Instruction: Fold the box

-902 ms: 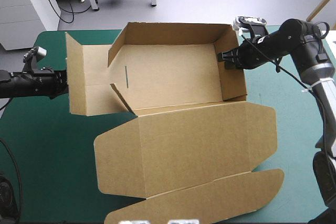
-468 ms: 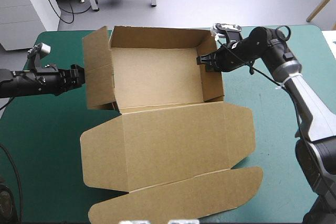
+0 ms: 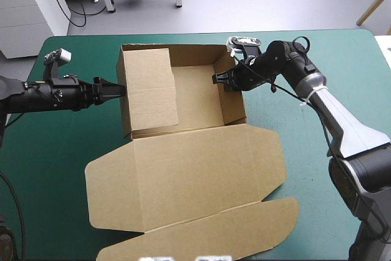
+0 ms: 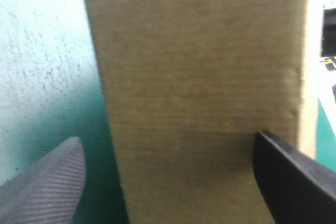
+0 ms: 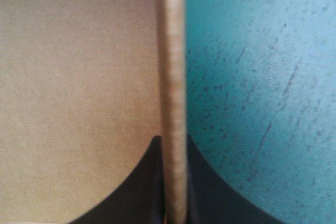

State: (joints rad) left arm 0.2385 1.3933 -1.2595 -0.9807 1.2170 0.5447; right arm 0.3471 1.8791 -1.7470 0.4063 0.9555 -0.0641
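Box (image 3: 183, 169) slid leftward, right end effector (image 3: 222, 80) clenched on its wall, left end effector (image 3: 121, 91) released beside it

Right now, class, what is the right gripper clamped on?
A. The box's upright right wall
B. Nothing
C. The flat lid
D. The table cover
A: the right wrist view shows the right gripper shut on the edge of the box's right wall.

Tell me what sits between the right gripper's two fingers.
The right wrist view shows the box's upright side wall, edge-on, pinched between the right gripper's black fingers, teal-green cover on its outer side.
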